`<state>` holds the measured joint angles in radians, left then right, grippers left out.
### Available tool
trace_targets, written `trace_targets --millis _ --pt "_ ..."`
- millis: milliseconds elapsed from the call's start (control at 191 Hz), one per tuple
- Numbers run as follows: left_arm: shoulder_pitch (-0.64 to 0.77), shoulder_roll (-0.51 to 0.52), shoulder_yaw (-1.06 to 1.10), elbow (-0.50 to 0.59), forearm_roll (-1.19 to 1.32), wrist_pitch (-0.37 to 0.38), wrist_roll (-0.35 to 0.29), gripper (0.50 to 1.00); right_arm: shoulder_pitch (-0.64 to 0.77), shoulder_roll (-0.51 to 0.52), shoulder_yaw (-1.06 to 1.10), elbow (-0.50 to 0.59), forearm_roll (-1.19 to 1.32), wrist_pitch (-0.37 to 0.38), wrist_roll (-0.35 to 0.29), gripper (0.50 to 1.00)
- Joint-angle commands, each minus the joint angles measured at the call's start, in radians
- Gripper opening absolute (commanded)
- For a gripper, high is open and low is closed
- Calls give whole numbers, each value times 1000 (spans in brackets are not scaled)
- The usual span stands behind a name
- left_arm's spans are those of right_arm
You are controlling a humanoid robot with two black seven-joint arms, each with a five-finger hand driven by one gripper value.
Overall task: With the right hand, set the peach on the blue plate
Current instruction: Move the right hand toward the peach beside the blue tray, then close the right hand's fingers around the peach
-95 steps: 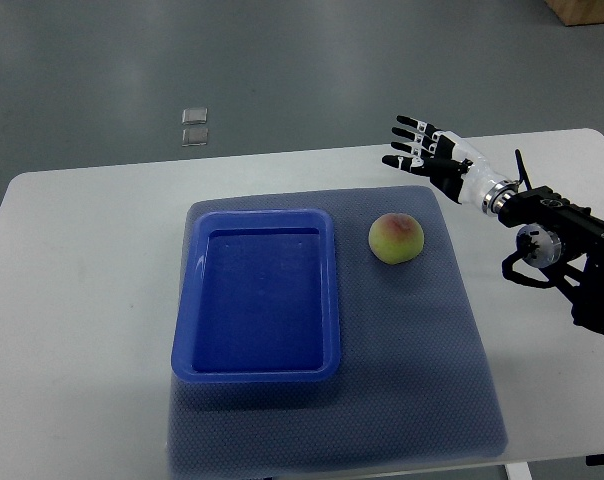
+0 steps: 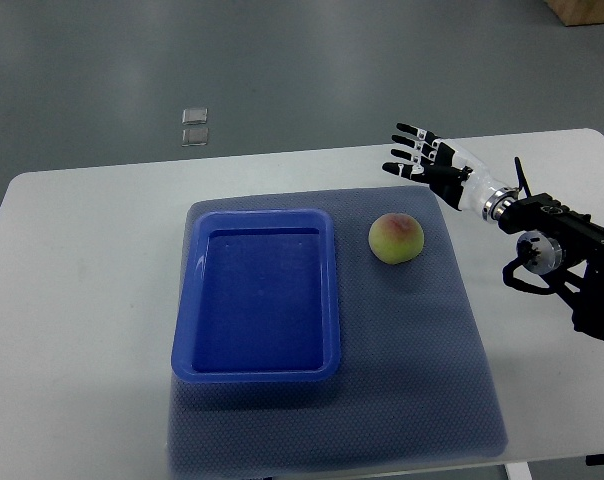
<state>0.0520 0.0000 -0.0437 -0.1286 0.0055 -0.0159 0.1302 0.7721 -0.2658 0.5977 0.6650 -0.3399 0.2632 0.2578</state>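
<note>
A yellow-green peach (image 2: pixel 396 238) with a reddish blush lies on the grey-blue mat, just right of the blue plate (image 2: pixel 256 372), a deep rectangular tray with nothing in it. My right hand (image 2: pixel 418 155) comes in from the right edge. Its fingers are spread and hold nothing. It hovers above and to the right of the peach, near the mat's far right corner, apart from the fruit. The left arm does not show.
The grey-blue mat (image 2: pixel 422 370) covers the middle of the white table (image 2: pixel 82 300). Two small square pieces (image 2: pixel 194 126) lie on the floor beyond the table's far edge. A brown box corner (image 2: pixel 587 10) shows at the top right.
My right hand has barely moved. The peach and plate have not moved.
</note>
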Motion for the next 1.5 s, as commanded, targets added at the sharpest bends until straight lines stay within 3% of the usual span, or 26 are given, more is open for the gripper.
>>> trace_targets --millis 0,372,419,472,477,519,724,1379,1494 --pt "-3 0 1 0 1 -1 0 1000 6 -4 -4 1 -2 8 -2 930" --pt "-6 0 -1 0 -1 -1 0 1000 10 -39 -4 81 -384 39 0 930" --pt "-6 0 1 0 1 -1 0 1000 36 -65 -4 123 -455 94 0 930" --pt "-6 0 1 0 1 -1 0 1000 36 -66 -4 123 -455 94 0 930" --pt "-6 0 1 0 1 -1 0 1000 48 -75 -6 137 -474 131 -2 930" --pt "-6 0 1 0 1 -1 0 1000 50 -82 -6 145 -488 157 -3 930" --pt "-6 0 1 0 1 -1 0 1000 52 -121 -6 151 -567 218 -5 930" --pt "-6 0 1 0 1 -1 0 1000 61 -167 -53 160 -765 203 -3 930" --pt "-6 0 1 0 1 -1 0 1000 62 -179 -96 159 -820 163 0 930"
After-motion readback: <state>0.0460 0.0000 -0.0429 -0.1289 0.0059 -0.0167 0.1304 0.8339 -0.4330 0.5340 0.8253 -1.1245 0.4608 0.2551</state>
